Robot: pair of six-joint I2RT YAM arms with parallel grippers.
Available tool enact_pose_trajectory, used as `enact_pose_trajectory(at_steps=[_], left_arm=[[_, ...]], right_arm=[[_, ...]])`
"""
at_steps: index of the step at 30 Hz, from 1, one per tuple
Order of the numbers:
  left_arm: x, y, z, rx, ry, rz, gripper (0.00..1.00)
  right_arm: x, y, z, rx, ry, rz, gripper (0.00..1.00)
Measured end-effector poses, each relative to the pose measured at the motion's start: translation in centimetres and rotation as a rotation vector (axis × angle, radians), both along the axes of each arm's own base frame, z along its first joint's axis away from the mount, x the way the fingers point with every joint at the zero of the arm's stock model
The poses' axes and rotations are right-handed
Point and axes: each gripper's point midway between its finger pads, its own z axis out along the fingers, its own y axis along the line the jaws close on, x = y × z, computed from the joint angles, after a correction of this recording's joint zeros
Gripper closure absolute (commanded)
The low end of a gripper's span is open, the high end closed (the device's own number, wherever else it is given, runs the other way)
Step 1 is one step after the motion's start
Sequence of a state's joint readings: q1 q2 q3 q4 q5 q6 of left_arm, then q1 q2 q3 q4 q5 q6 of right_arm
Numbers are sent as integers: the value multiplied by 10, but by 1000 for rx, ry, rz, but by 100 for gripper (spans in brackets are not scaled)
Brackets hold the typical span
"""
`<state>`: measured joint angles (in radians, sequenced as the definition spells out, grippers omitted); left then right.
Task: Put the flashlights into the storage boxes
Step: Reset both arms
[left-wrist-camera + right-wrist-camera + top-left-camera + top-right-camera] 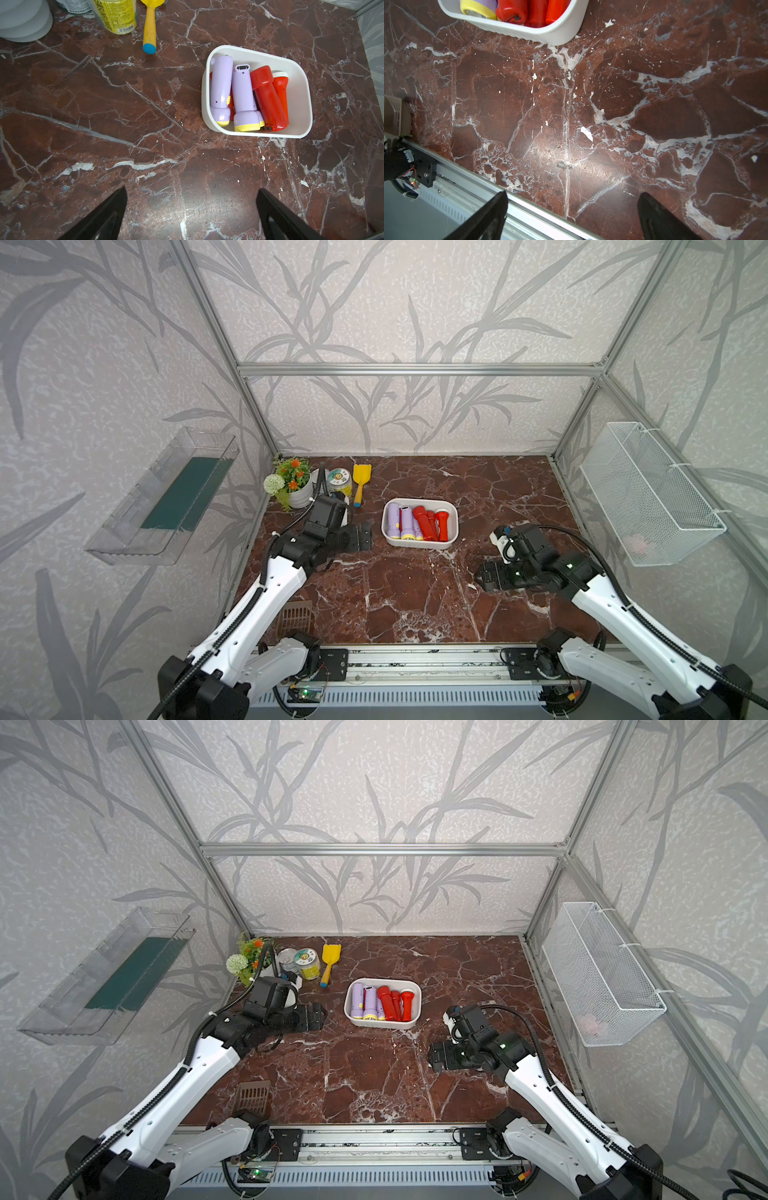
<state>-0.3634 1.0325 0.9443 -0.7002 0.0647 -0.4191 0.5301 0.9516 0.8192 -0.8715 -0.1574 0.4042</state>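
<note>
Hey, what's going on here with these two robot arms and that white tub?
The job looks about finished. The lilac and red flashlights all lie packed in the white tub on the marble table, and none shows outside it. The left gripper and right gripper are both open and empty, one on each side of the tub, touching nothing. The yellow toy shovel lies untouched near the far corner.
</note>
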Motion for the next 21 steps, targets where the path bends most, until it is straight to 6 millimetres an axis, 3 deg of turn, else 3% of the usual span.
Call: enact_pose_trajectory(at_steps=[7, 13, 21], left_arm=[[7, 10, -6, 50, -53, 25, 1], [13, 29, -14, 158, -181, 45, 1], [25, 59, -6, 308, -395, 115, 1]], right_arm=[[31, 9, 7, -34, -72, 24, 1], [63, 8, 30, -47, -290, 22, 1], [93, 4, 45, -132, -515, 68, 1]])
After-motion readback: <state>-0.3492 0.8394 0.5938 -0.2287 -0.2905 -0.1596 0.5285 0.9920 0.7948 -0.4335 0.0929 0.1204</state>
